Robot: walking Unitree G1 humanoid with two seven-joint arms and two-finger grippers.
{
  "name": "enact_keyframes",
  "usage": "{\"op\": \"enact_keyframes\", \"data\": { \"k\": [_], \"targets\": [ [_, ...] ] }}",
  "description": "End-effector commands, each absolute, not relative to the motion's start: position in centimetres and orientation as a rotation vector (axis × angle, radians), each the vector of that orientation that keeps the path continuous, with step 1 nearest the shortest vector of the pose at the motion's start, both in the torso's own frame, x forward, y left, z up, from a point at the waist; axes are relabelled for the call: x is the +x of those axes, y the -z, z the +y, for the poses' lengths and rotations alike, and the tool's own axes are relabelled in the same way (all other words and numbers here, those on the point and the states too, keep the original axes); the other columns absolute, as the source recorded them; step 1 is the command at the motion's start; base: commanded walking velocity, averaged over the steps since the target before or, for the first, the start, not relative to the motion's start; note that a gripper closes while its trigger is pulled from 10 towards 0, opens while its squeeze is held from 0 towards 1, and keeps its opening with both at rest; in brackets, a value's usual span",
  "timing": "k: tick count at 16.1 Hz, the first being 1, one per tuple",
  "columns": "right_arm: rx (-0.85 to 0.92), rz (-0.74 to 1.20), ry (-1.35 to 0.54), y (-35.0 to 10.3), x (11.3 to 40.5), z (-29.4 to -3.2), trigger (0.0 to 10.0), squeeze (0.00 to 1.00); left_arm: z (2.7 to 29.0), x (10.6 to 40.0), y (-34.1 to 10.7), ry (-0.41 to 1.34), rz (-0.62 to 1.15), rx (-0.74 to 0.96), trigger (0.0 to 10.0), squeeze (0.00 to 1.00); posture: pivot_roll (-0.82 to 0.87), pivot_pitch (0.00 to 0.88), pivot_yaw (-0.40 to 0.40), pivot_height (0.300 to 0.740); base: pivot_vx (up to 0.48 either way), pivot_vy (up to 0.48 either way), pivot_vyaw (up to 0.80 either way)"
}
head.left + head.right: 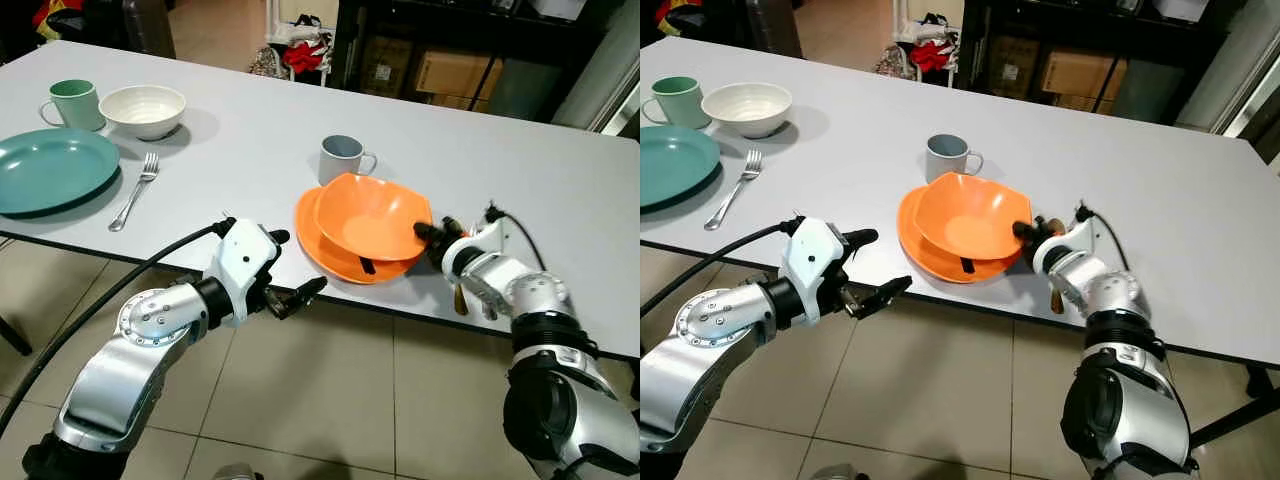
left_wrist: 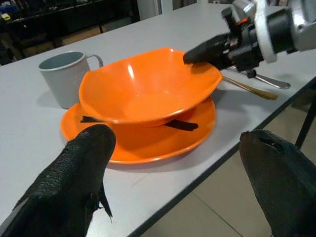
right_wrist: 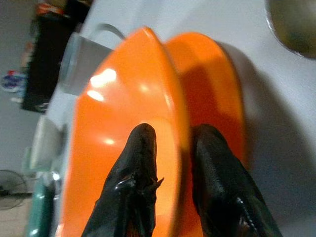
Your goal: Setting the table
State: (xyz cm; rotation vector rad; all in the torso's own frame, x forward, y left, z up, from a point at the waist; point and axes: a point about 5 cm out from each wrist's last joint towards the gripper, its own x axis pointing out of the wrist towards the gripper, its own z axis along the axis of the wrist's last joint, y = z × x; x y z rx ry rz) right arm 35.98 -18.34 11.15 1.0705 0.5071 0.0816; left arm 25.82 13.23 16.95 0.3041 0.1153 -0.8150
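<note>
The orange bowl [image 1: 372, 215] is seen sitting on the orange plate [image 1: 325, 250] near the front edge of the white surface [image 1: 250, 150], tipped a little so that its right rim is raised. Its right rim is pinched by the right claw [image 1: 428, 236]: in the right wrist view one black finger [image 3: 131, 182] is laid inside the bowl and the other against its outer wall, the rim caught between them. A dark strip is visible in the gap between bowl and plate. A grey mug [image 1: 343, 158] is placed just behind the plate, handle turned right. A gold spoon [image 2: 249, 89] is found on the surface beside the right wrist, close to the edge.

The left claw [image 1: 290, 270] is held off the front edge, out over the tiled floor [image 1: 330, 400], its fingers spread wide and aimed toward the plate, well short of touching it. Open surface is left between this setting and the one at the far left, where a teal plate [image 1: 50, 168], a fork [image 1: 135, 190] just beside it, a white bowl [image 1: 143, 110] and a green mug [image 1: 72, 103] are grouped. To the right of the orange plate, bare surface is seen running back to the far edge.
</note>
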Motion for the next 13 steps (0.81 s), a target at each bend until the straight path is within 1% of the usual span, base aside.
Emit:
{"op": "enact_keyframes", "data": {
  "k": [1, 2, 4, 6, 7, 8, 9, 10, 11, 12, 13],
  "targets": [
    [1.070, 0.452, -0.117, -12.6, 35.9, -19.4, 10.0, 1.00, 13.2, 26.3, -17.4, 0.817, 0.091, 0.307, 10.0, 0.00, 0.13, 0.000, -0.043, 0.740, 0.000, 0.000, 0.00],
    [1.061, 0.440, -0.126, -13.0, 35.6, -19.6, 10.0, 1.00, 13.2, 26.4, -17.5, 0.813, 0.086, 0.307, 10.0, 0.00, 0.12, 0.000, -0.038, 0.740, 0.000, 0.000, 0.00],
    [0.991, 0.380, -0.159, -15.0, 33.9, -20.7, 10.0, 1.00, 13.4, 27.1, -17.8, 0.796, 0.065, 0.290, 10.0, 0.00, 0.09, 0.000, -0.014, 0.740, 0.000, 0.000, 0.00],
    [0.888, 0.380, -0.162, -15.8, 31.8, -20.9, 10.0, 1.00, 13.3, 27.4, -17.6, 0.793, 0.063, 0.281, 10.0, 0.00, 0.05, 0.000, 0.013, 0.740, 0.000, 0.000, 0.00],
    [0.847, 0.391, -0.159, -15.7, 31.3, -20.8, 10.0, 1.00, 13.2, 27.5, -17.5, 0.789, 0.062, 0.280, 10.0, 0.00, 0.04, 0.000, 0.021, 0.740, 0.000, 0.000, 0.00],
    [0.730, 0.400, -0.146, -15.6, 29.7, -20.7, 10.0, 0.31, 12.9, 27.8, -17.3, 0.744, 0.042, 0.269, 10.0, 0.00, 0.02, 0.000, 0.027, 0.740, 0.000, 0.000, 0.00],
    [0.674, 0.377, -0.130, -15.9, 29.1, -20.8, 10.0, 0.00, 12.9, 28.1, -17.3, 0.695, 0.030, 0.254, 10.0, 0.00, 0.01, 0.000, 0.029, 0.740, 0.000, 0.000, 0.00],
    [0.619, 0.328, -0.110, -16.5, 28.7, -20.7, 10.0, 0.00, 13.0, 28.7, -17.3, 0.617, 0.022, 0.231, 10.0, 0.00, 0.00, 0.000, 0.026, 0.740, 0.000, 0.000, 0.00],
    [0.387, 0.122, -0.063, -19.2, 27.4, -20.8, 10.0, 0.00, 13.3, 28.8, -17.1, 0.481, 0.001, 0.183, 10.0, 0.00, -0.02, 0.000, 0.016, 0.740, 0.000, 0.000, 0.00],
    [0.340, 0.087, -0.069, -19.8, 26.9, -20.4, 10.0, 0.00, 13.3, 28.8, -17.0, 0.444, -0.009, 0.177, 10.0, 0.00, -0.02, 0.000, 0.014, 0.740, 0.000, 0.000, 0.00],
    [0.124, 0.070, -0.075, -20.3, 26.3, -19.5, 10.0, 0.00, 13.4, 28.6, -17.0, 0.382, -0.023, 0.181, 10.0, 0.00, -0.02, 0.000, -0.005, 0.740, 0.000, 0.000, 0.00]
  ]
}}
